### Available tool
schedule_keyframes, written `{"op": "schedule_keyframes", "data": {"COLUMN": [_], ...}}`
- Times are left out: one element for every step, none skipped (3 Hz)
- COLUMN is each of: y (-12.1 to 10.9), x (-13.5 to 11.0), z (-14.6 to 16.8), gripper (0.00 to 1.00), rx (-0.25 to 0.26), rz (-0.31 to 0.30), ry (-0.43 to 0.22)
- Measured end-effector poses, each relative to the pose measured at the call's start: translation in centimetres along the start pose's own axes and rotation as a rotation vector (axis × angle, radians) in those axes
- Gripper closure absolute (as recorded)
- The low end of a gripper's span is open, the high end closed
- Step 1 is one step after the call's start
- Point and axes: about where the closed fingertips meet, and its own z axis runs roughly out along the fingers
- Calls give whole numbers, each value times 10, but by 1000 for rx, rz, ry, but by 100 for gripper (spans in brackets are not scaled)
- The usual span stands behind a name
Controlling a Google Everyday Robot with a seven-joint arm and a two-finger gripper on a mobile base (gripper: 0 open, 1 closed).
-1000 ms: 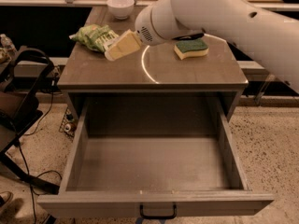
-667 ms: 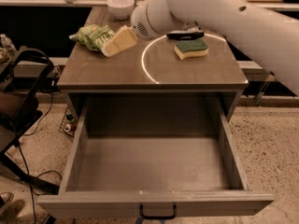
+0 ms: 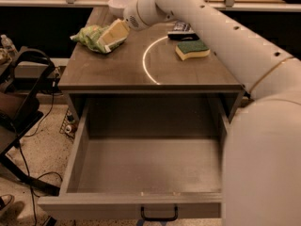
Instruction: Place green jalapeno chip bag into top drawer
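Chip bag (image 3: 89, 36) sits at the back-left of the table (image 3: 117, 76), near the left edge, crumpled, lying on the top. Gripper (image 3: 113, 35) is right against the bag's right side, low over the table; can't tell whether it grips the bag or only touches it.

Drawer (image 3: 117, 205) hangs under the table's front edge, pulled out toward the camera, with most of its floor in view. Side walls and front panel stand straight, and the black handle (image 3: 159, 214) is centred on the front.

Arm (image 3: 225, 46) runs from the table's back-left diagonally over its right side. Its large lower segment covers the drawer's right front corner in view.

On the table's right half: a green-and-yellow sponge (image 3: 193, 50), with a dark bag (image 3: 181, 29) just behind it. White bowl (image 3: 117, 6) at the table's back edge, behind the gripper.

Left of the table: a black frame (image 3: 19, 102), cables (image 3: 33, 178) on the floor, a bottle (image 3: 7, 44) further back.
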Motion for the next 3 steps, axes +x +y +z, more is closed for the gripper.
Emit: {"op": "schedule_keyframes", "data": {"y": [-24, -27, -19], "x": [11, 18, 24], "z": [40, 76, 101], "gripper": [0, 0, 0], "rx": [8, -26, -61], "rz": [32, 70, 95], "ry": [25, 29, 43]}}
